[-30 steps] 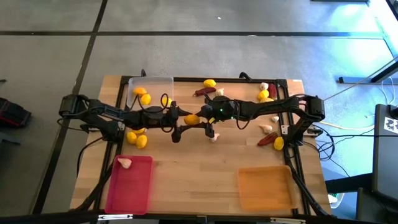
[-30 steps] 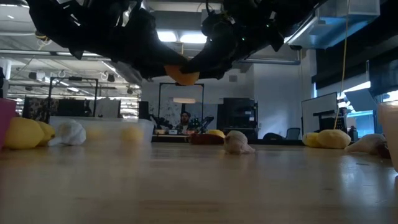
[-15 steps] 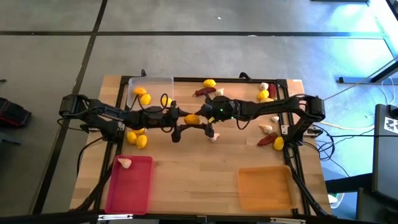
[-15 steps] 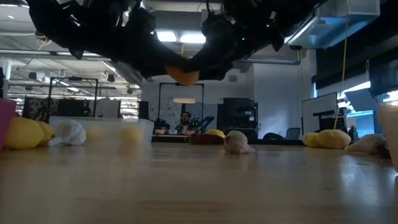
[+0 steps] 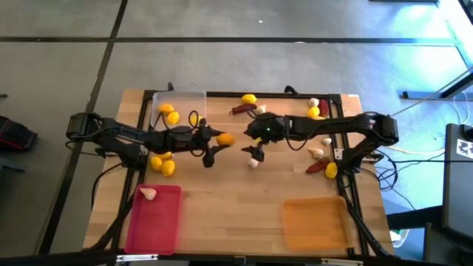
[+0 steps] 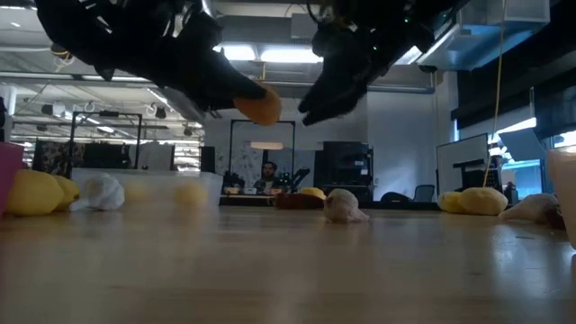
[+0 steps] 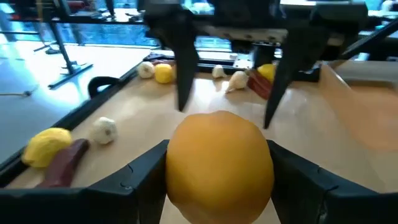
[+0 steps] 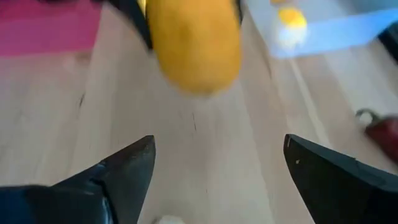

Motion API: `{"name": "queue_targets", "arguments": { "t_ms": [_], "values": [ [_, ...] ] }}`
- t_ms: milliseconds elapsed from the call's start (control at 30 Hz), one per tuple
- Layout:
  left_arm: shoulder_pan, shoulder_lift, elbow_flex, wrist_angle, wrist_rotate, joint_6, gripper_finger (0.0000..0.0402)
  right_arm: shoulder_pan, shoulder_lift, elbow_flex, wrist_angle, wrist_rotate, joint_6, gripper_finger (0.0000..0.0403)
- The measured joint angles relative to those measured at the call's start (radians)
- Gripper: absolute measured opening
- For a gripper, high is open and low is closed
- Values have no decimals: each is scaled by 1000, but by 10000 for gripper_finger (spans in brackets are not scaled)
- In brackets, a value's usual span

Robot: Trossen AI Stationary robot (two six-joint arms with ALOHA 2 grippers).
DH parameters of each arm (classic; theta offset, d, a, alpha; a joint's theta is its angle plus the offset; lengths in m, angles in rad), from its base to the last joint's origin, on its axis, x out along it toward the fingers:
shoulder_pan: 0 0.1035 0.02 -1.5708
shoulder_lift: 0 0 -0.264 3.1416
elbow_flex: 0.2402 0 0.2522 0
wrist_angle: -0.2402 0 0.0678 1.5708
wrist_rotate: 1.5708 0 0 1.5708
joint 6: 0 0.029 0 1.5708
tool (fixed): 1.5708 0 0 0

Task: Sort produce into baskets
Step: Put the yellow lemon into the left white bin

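Mid-table, above the pale wooden slatted tabletop (image 5: 236, 199): the left gripper (image 5: 220, 138) pinches a round, smooth-skinned orange lemon-like fruit (image 5: 225, 138) between its two dark fingers, well clear of the wood in the low view. In the left wrist view the fruit (image 7: 219, 163) fills the gap between the fingers (image 7: 140, 177), which bear on its flanks; a side grip like this suits a firm, rounded skin that would roll if pushed from above.

The right gripper (image 5: 256, 149) hangs just beside it, facing the fruit, jaws spread wide and empty. Its own wrist view shows both fingers (image 8: 118, 171) apart with bare wood between and the orange fruit (image 8: 194, 43) ahead. Judgement: the fruit sits with the left arm because the clear squarish plastic tray (image 5: 177, 106), already holding yellow fruits, lies on that arm's side.

Other produce lies loose:
- yellow lemons (image 5: 163, 164) near the left arm
- a papery whitish garlic bulb (image 5: 253, 162) just under the right gripper
- long dark red chili peppers (image 5: 241, 108) at the far edge

The long pink-red plastic tray (image 5: 155, 222) holds one garlic bulb. The orange plastic tray (image 5: 314, 222) looks empty. Most sorting remains undone.
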Motion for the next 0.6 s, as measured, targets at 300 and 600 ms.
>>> {"name": "queue_targets", "arguments": {
  "t_ms": [300, 600],
  "values": [
    [15, -189, 1, -235, -197, -27, 228, 0, 26, -1, -46, 71, 79, 346],
    [93, -369, 1, -556, -391, -167, 228, 0, 93, -2, -2, 57, 106, 347]
  ]
}}
